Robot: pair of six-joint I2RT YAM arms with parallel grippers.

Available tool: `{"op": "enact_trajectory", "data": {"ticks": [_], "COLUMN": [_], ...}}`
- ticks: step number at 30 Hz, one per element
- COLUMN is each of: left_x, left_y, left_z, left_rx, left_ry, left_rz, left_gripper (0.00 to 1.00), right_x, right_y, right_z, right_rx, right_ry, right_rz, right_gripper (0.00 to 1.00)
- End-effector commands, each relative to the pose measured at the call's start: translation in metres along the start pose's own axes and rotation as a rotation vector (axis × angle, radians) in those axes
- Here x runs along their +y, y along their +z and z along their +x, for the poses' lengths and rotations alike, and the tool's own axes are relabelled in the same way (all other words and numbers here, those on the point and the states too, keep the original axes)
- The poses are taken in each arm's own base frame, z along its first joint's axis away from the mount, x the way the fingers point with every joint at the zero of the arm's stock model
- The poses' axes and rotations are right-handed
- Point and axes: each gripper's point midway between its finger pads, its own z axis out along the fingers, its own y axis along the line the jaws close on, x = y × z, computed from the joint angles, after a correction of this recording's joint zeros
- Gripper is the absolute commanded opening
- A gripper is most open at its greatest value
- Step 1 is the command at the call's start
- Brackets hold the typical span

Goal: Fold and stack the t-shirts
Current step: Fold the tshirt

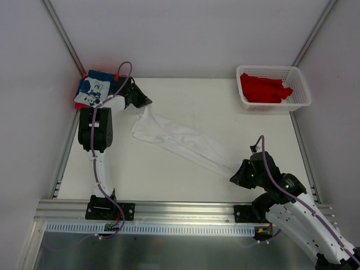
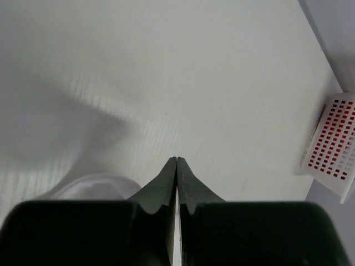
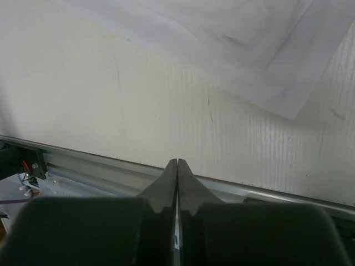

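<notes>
A plain white t-shirt (image 1: 180,140) lies in a long diagonal band across the table. Its far end is at my left gripper (image 1: 147,103), its near end at my right gripper (image 1: 233,179). In the left wrist view my left gripper (image 2: 176,159) is shut, with nothing between the tips. White cloth (image 2: 91,187) bulges beside its left finger. My right gripper (image 3: 177,161) is also shut, tips together over bare table. The shirt's corner (image 3: 249,44) lies apart from it. A folded blue t-shirt with a white print (image 1: 94,90) tops a stack at the far left corner. Red t-shirts (image 1: 263,89) fill the basket.
The white lattice basket (image 1: 302,89) stands at the far right corner and also shows in the left wrist view as a basket (image 2: 333,144) at the right edge. A metal rail (image 1: 180,211) runs along the table's near edge, just beyond the right fingertips as the rail (image 3: 100,163).
</notes>
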Motion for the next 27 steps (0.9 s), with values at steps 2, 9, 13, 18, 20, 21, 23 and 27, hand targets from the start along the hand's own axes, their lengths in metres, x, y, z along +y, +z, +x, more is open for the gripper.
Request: {"op": "enact_trajectory", "data": {"ticks": [2,9,13,18,20,21,23,27], "left_x": [-0.027,-0.043,-0.046,-0.025,-0.002,0.005,0.022,0.037], "left_y": [-0.019,-0.104,-0.166,-0.2,-0.186,-0.179,-0.16,-0.132], "left_z": [0.005,0.019,0.018,0.031,0.04,0.045,0.053,0.062], "left_rx": [-0.009,-0.115,-0.24,-0.3,-0.27,-0.251,-0.214,-0.169], "left_ry": [0.071,0.17,0.227,0.22,0.186,0.176,0.147,0.132], "left_rz": [-0.005,-0.007,-0.019,-0.093,-0.156,-0.173,-0.217,-0.259], "left_gripper": [0.0,0.16,0.59,0.4,0.12,0.0,0.0,0.0], "right_x": [0.003,-0.004,0.002,0.0,0.001,0.0,-0.001,-0.007], "right_y": [-0.023,-0.005,0.004,0.0,-0.003,-0.006,-0.009,-0.017], "right_z": [-0.008,-0.008,0.002,0.003,0.001,0.002,0.002,0.007], "right_rx": [-0.023,-0.015,0.027,0.012,-0.004,-0.006,-0.009,-0.008], "right_ry": [-0.017,-0.033,-0.032,-0.04,-0.041,-0.041,-0.044,-0.042], "right_rz": [0.02,0.053,0.012,0.009,-0.002,-0.001,-0.002,0.007], "right_gripper": [0.01,0.01,0.13,0.31,0.31,0.31,0.31,0.31]}}
